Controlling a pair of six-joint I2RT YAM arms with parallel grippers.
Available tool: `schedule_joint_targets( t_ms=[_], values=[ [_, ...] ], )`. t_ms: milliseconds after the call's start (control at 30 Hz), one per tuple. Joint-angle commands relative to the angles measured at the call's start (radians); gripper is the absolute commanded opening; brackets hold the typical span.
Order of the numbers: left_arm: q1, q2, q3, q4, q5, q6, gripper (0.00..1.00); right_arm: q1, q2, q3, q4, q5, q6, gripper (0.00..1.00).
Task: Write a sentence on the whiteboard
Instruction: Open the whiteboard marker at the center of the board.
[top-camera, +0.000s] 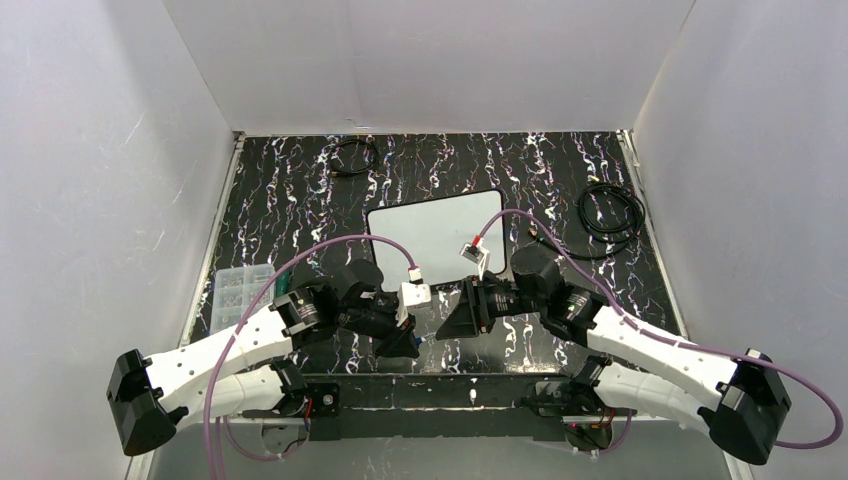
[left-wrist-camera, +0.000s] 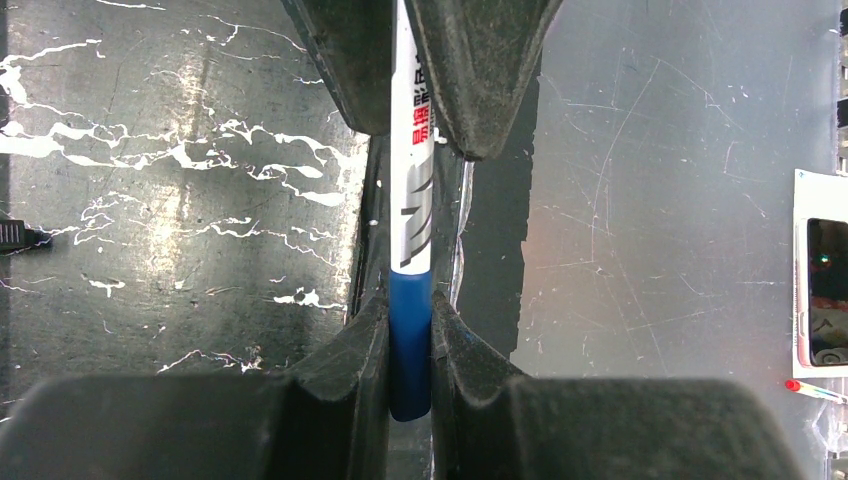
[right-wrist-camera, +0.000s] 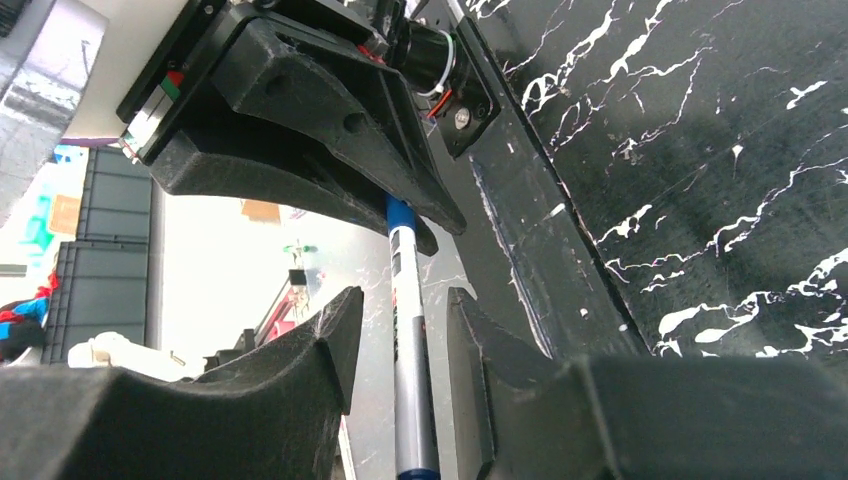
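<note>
The whiteboard (top-camera: 435, 225) lies flat at the table's middle, and its white face looks blank; no blue sentence shows. A marker with a white printed barrel (left-wrist-camera: 412, 200) and a blue end runs between my two grippers near the table's front edge. My left gripper (left-wrist-camera: 410, 310) is shut on the blue end; in the top view it (top-camera: 412, 345) points right. My right gripper (right-wrist-camera: 405, 295) faces it, its fingers (left-wrist-camera: 480, 80) on either side of the barrel (right-wrist-camera: 410, 340) with a narrow gap each side, so it is open. In the top view it (top-camera: 445, 325) sits just front of the board.
A clear plastic compartment box (top-camera: 238, 295) sits at the left edge. A coiled black cable (top-camera: 610, 215) lies at the right, and another cable (top-camera: 355, 158) at the back. White walls enclose three sides. A small dark-screened device (left-wrist-camera: 825, 290) lies off the table's front.
</note>
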Motion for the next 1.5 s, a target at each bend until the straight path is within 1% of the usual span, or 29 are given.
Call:
schedule_joint_targets(
  t_ms=[0,100,267,333,533,667,833,900,933,967,1100,1167,1233,1333,1400,1467],
  values=[
    [0.002,-0.004,0.009,-0.011,0.029,0.004,0.00,0.007,-0.057,-0.013,0.029,0.042,0.003,0.45],
    [0.002,0.001,0.009,-0.010,0.026,0.000,0.00,0.007,-0.080,-0.016,0.036,0.054,0.009,0.44],
    [0.001,0.008,0.012,-0.006,0.023,-0.009,0.00,0.007,-0.079,-0.033,0.069,0.039,0.033,0.39],
    [0.001,0.011,0.016,-0.008,0.012,-0.014,0.00,0.007,-0.076,-0.042,0.082,0.026,0.039,0.38],
    [0.001,0.008,0.011,0.013,0.003,-0.045,0.00,0.007,-0.094,-0.056,0.111,0.050,0.058,0.44],
    [0.002,0.016,0.012,0.019,0.010,-0.062,0.00,0.007,-0.105,-0.080,0.175,0.068,0.096,0.44],
    [0.003,0.024,0.014,0.021,0.017,-0.068,0.00,0.007,-0.111,-0.097,0.199,0.069,0.112,0.31],
    [0.005,0.026,0.014,0.021,0.022,-0.068,0.00,0.007,-0.112,-0.097,0.195,0.074,0.111,0.20],
    [0.005,0.026,0.014,0.022,0.021,-0.069,0.00,0.007,-0.113,-0.092,0.190,0.081,0.108,0.13],
    [0.006,0.026,0.013,0.022,0.019,-0.067,0.00,0.007,-0.117,-0.089,0.180,0.096,0.103,0.01],
    [0.008,0.010,0.010,0.015,-0.009,-0.063,0.00,0.005,-0.179,-0.056,0.105,0.212,0.038,0.01],
    [0.010,-0.018,0.000,0.017,-0.041,-0.059,0.00,-0.002,-0.213,0.006,0.008,0.258,-0.048,0.01],
    [0.012,-0.046,-0.010,0.019,-0.083,-0.053,0.00,-0.026,-0.219,0.091,-0.160,0.277,-0.135,0.01],
    [0.020,-0.073,-0.017,0.022,-0.126,-0.042,0.00,-0.079,-0.209,0.190,-0.294,0.249,-0.232,0.01],
    [0.029,-0.079,-0.017,0.015,-0.137,-0.037,0.00,-0.124,-0.200,0.230,-0.341,0.208,-0.276,0.01],
    [0.030,-0.086,-0.019,0.011,-0.146,-0.036,0.00,-0.165,-0.183,0.261,-0.354,0.143,-0.295,0.01]
  ],
)
